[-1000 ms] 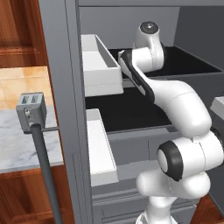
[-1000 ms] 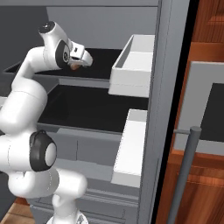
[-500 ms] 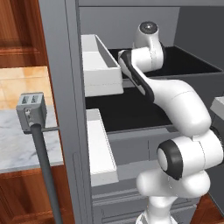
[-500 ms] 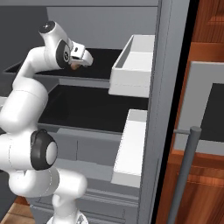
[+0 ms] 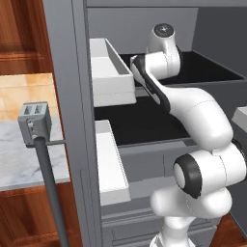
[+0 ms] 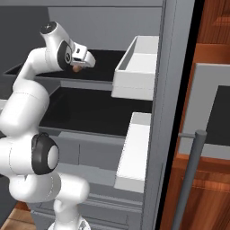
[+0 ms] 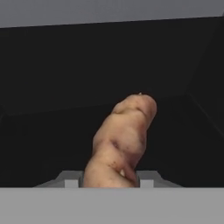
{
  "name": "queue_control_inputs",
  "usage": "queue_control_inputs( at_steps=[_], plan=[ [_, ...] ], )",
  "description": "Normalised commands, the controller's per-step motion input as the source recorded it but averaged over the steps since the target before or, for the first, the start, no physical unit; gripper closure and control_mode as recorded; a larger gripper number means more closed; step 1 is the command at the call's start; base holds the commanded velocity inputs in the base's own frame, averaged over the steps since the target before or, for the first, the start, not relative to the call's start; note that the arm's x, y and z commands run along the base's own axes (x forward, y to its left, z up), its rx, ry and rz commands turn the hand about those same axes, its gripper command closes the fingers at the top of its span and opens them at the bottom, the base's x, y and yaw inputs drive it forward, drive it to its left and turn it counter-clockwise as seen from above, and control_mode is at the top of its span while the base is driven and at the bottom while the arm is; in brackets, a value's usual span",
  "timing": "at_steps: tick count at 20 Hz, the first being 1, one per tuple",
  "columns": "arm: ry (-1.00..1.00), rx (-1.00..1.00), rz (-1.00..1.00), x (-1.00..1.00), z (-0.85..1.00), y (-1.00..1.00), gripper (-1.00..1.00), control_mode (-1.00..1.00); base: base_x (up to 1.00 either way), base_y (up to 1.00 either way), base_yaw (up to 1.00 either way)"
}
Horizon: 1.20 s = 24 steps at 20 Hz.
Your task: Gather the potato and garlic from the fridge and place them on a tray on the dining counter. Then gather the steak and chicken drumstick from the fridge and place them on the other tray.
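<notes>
Inside the open grey fridge (image 5: 72, 96), two black shelves (image 6: 90, 108) sit one above the other, with two pale door bins (image 6: 139, 67) stacked on the swung-out door and red-brown wood cabinetry (image 6: 211, 27) beyond. A marble counter (image 5: 19, 149) lies to the left, past one dark bar handle (image 5: 48, 183). The white arm reaches onto the upper shelf, where its pincer (image 6: 81, 67) stands on either side of a single pinkish potato, fingers (image 7: 146, 181) at its flanks; whether they press it cannot be told.
</notes>
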Motion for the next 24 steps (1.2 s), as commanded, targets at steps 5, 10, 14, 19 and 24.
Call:
queue_control_inputs(
  at_steps=[5,10,14,19,24],
  plan=[
    [0.03,0.0,0.0,0.0,-1.0,-0.41,1.0,-1.0,0.0,0.0,0.0],
    [-0.04,0.01,0.0,-0.03,-0.39,-0.21,1.0,-1.0,0.0,0.0,0.0],
    [-0.01,0.01,0.0,-0.1,0.46,-0.05,1.0,-1.0,0.0,0.0,0.0],
    [0.01,0.01,0.0,-0.48,0.38,-0.04,1.0,-1.0,0.0,0.0,0.0],
    [0.0,0.0,0.0,-0.97,0.03,-0.11,1.0,-1.0,0.0,0.0,0.0]
  ],
)
